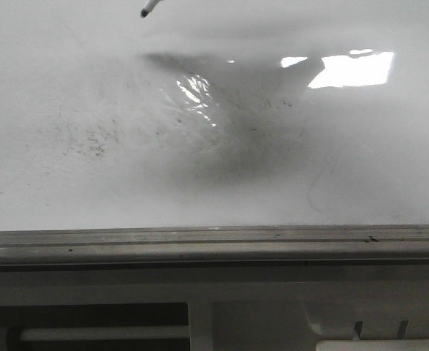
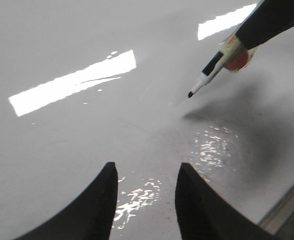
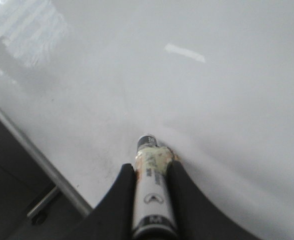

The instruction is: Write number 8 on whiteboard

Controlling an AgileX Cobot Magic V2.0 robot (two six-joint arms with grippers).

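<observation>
The whiteboard (image 1: 68, 183) fills the front view, glossy white with faint grey smudges; no black number 8 shows on it in any view. My right gripper (image 3: 152, 167) is shut on a white marker (image 3: 152, 200) with a black tip. In the front view only the marker's tip (image 1: 147, 10) shows at the top edge, above the board. In the left wrist view the marker (image 2: 207, 75) hangs from the right gripper's fingers (image 2: 267, 20), its tip a little above the board (image 2: 61, 165). My left gripper (image 2: 145, 172) is open and empty over the board.
The board's grey metal bottom rail (image 1: 214, 241) runs across the front view, and shows in the right wrist view (image 3: 36, 160) too. Glare patches (image 1: 353, 69) lie on the board. Faint grey smudge specks (image 1: 90, 139) lie at mid-left.
</observation>
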